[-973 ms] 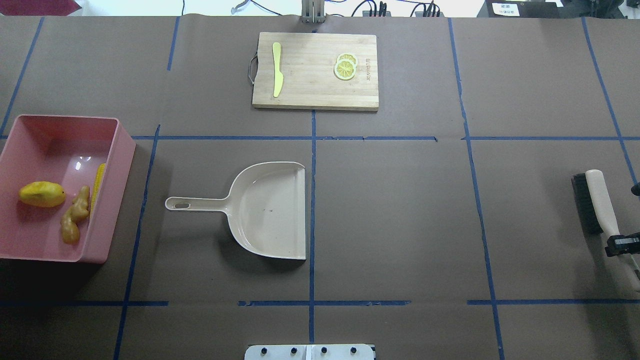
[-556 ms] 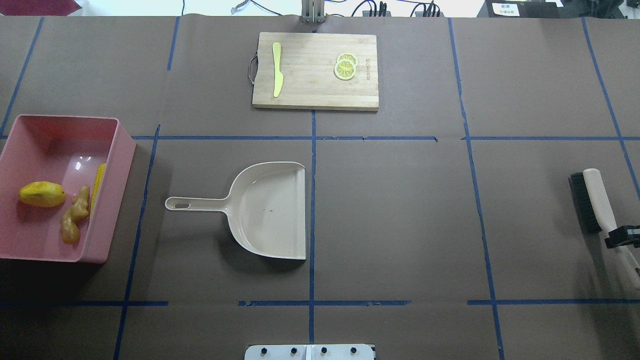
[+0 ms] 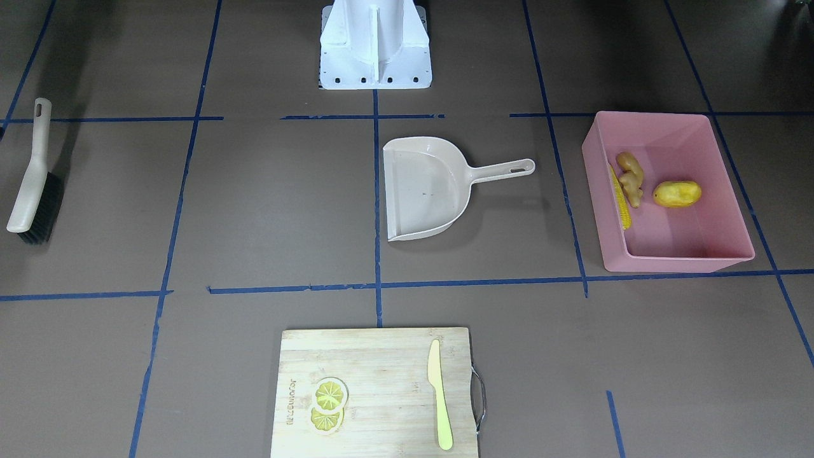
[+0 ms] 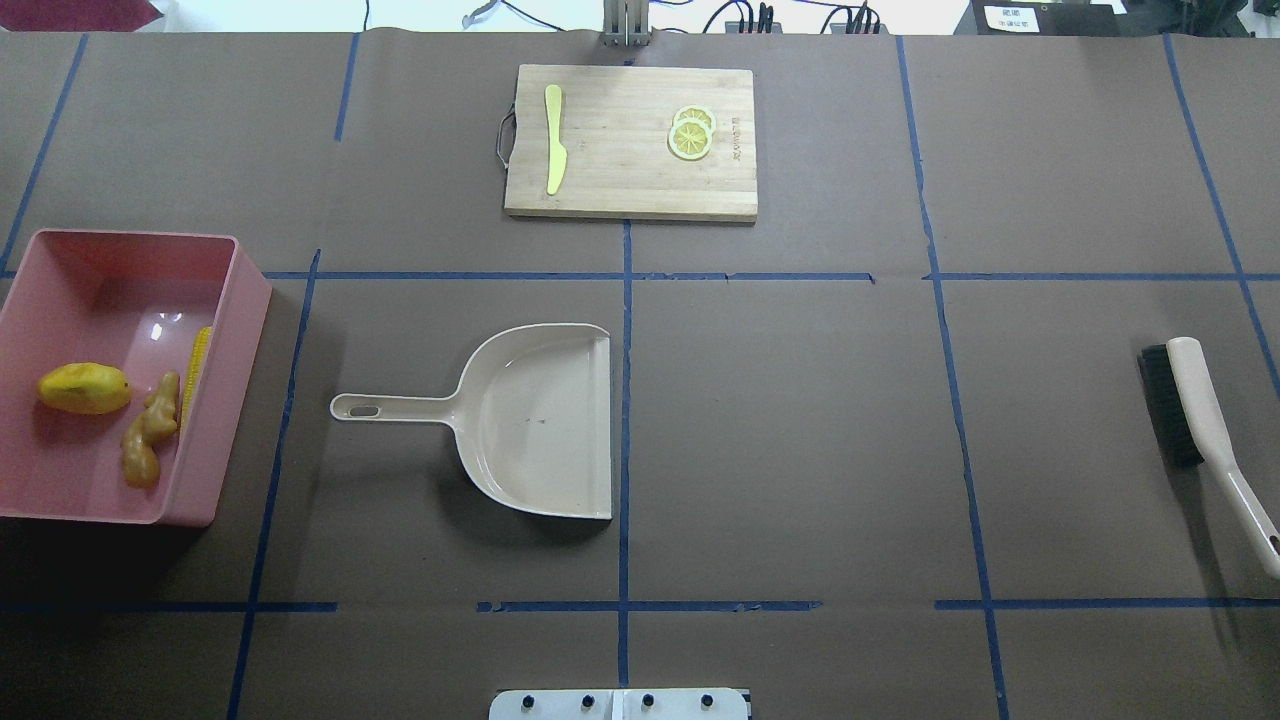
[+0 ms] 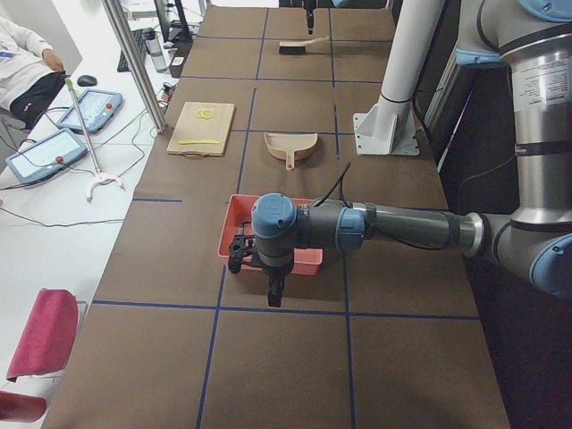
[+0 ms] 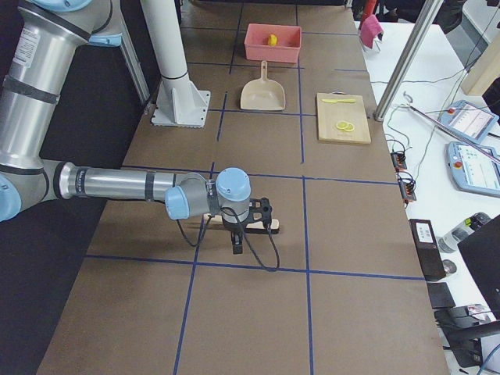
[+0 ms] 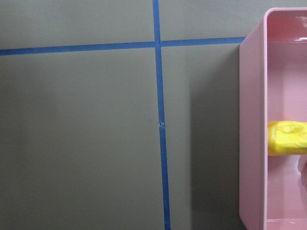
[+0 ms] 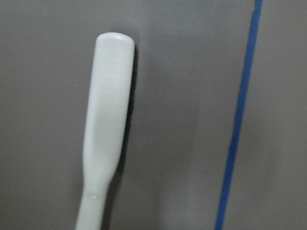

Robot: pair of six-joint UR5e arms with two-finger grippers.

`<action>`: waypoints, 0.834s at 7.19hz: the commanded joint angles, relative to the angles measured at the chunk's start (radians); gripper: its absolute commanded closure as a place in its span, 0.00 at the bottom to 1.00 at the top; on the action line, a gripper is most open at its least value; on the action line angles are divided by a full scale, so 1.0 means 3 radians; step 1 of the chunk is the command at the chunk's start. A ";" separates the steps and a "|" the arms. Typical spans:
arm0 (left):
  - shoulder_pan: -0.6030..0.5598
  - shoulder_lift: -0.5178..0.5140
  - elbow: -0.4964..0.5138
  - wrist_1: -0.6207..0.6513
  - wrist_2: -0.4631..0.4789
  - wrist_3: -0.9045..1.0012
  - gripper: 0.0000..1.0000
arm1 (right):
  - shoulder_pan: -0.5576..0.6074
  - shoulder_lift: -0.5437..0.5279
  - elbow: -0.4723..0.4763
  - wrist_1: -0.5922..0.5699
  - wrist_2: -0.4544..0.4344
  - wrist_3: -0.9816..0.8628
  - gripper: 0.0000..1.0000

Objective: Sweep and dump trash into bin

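1. The right gripper (image 6: 262, 213) has let go of the brush (image 4: 1200, 410) and left the overhead view. The brush now lies free on the table. You cannot tell how the gripper's jaws stand.
2. The dustpan (image 4: 540, 420) sits empty mid-table.
3. The left gripper (image 5: 238, 259) hovers beside the bin (image 4: 110, 300), and its jaws cannot be read either.
4. The corn cob (image 4: 197, 365), potato lump (image 4: 84, 388) and ginger root (image 4: 150, 430) lie inside the bin, so your task looks finished.

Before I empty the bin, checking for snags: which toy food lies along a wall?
The corn cob, along the bin wall facing the dustpan; ginger root and yellow lump sit farther in.
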 commanded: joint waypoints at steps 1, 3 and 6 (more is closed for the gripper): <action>0.0005 0.0000 0.0002 -0.0007 0.0000 0.0001 0.00 | 0.0440 0.0310 -0.0008 -0.0764 -0.0029 -0.0509 0.00; 0.0000 -0.0005 -0.0014 -0.0007 0.0005 0.0016 0.00 | 0.0487 0.0509 -0.0100 -0.0837 -0.0121 -0.0504 0.00; 0.0005 0.0000 -0.0014 0.0003 0.0005 0.0021 0.00 | 0.0477 0.0515 -0.0085 -0.0838 -0.0213 -0.0447 0.00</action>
